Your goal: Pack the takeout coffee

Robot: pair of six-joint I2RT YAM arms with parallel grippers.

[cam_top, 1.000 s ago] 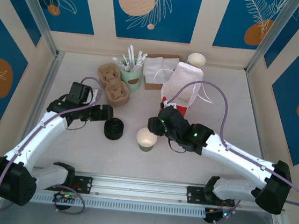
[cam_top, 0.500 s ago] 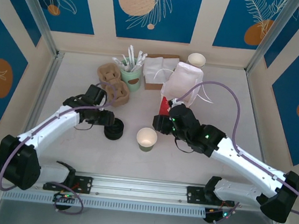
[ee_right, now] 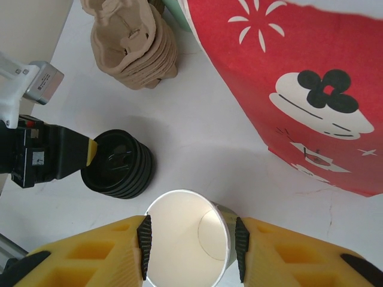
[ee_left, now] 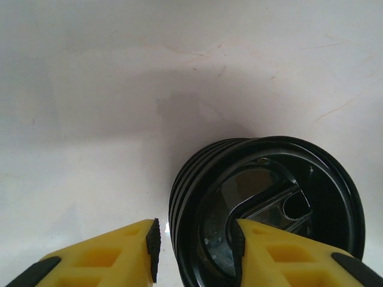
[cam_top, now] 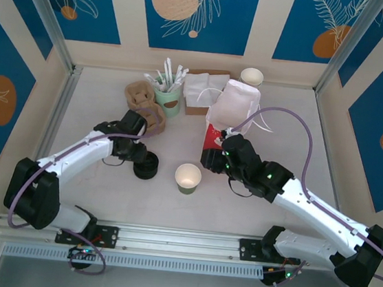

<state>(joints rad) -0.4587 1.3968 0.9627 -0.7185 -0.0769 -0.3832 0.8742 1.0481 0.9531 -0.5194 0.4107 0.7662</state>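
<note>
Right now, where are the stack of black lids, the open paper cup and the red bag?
stack of black lids [ee_left: 269, 191], left wrist view, top lid's recess
open paper cup [ee_right: 179, 239], right wrist view, inner wall
red bag [ee_right: 239, 89], right wrist view, printed red side

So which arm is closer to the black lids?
Left. The left jaws straddle the rim of the lid stack. The right jaws hang farther off, by the open cup near the red bag.

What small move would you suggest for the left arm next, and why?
Probably close the left fingers on the top lid: one finger sits inside it, one outside the stack with a gap, and the cup has no lid.
</note>
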